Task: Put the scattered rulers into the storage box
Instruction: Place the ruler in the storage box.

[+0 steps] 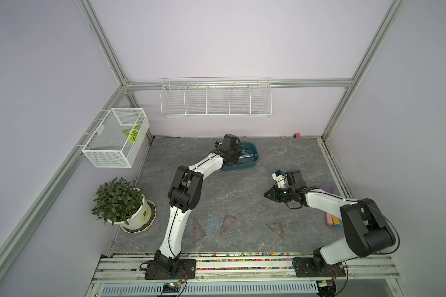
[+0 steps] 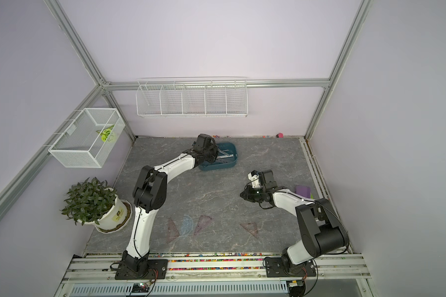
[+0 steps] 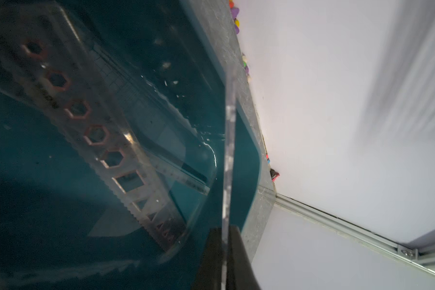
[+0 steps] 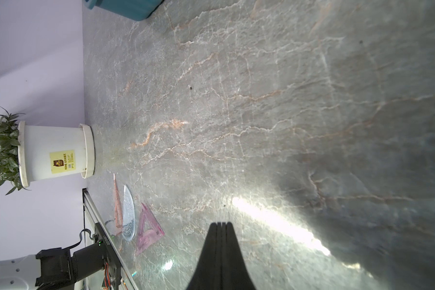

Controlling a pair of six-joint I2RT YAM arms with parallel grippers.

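Firstly, storage box [image 1: 242, 166]: dark teal tub with a rim, at the far middle of the grey marbled table [image 1: 229, 187]; one corner of it shows in the right wrist view [image 4: 126, 8].
Left gripper [image 3: 226, 229]: poised over the box interior, in both top views at the box's left end [image 1: 233, 156]; jaws clamped on the clear straight ruler.
Clear straight ruler [image 3: 229, 140]: seen edge-on, standing out from between the fingers above the box's inner wall.
Stencil ruler [image 3: 96, 130]: smoky strip with a row of hexagon cut-outs and a toothed edge, lying inside the box.
Graduated clear ruler [image 3: 173, 172]: also in the box, partly under the stencil ruler.
Right gripper [image 4: 220, 224]: jaws pressed together, holding nothing, hanging above bare table right of centre [image 1: 268, 194].
Left set square [image 1: 199, 231]: brownish-purple triangle, flat on the table near the front edge.
Protractor [image 1: 213, 226]: bluish half-round, its edge against the left set square.
Middle set square [image 1: 228, 224]: just right of the protractor.
Right set square [image 1: 276, 228]: alone, well apart from the other three.
Potted plant [image 1: 119, 203]: white pot, front left corner.
Pastel sticks [image 1: 332, 221]: pink and yellow, partly under the right arm.
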